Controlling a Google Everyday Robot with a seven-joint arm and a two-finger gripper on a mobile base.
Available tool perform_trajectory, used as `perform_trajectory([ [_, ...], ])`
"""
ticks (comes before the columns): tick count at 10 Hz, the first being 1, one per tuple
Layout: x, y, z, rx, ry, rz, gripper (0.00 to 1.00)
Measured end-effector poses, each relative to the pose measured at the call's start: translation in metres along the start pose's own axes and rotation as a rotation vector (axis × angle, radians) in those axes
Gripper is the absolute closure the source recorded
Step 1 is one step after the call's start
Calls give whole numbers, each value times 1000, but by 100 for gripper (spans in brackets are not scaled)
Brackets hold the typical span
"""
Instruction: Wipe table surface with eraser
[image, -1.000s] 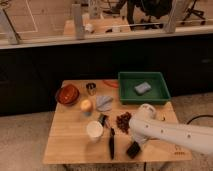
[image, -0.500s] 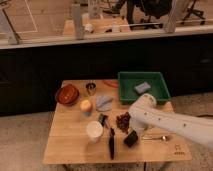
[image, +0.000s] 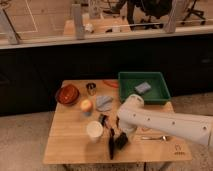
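Down by the near edge of the table surface (image: 70, 146), mid-width, my gripper (image: 120, 132) hangs over the eraser (image: 122, 142). I cannot tell whether I am gripping it. A slim black tool (image: 111, 146) lies just beside the eraser, and bare wood runs to both near corners.

A single camera watches me. It sits high and looks steeply down on the bench (image: 70, 146) from the near side, facing the dark wall (image: 40, 65) behind it. It stands far enough back to take in the whole benchtop. My arm (image: 165, 122) crosses the frame from its right edge, and my gripper (image: 120, 134) hangs low at centre, over the bench's front part.
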Motion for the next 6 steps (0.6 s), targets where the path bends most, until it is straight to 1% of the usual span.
perform_trajectory([
  [2, -15, 15, 0, -6, 1, -28, 100],
  [3, -21, 28, 0, -11, 7, -40, 100],
  [4, -22, 44, 0, -18, 14, -48, 100],
  [5, -19, 54, 0, -21, 18, -49, 100],
  [6, -9, 67, 2, -28, 25, -35, 100],
])
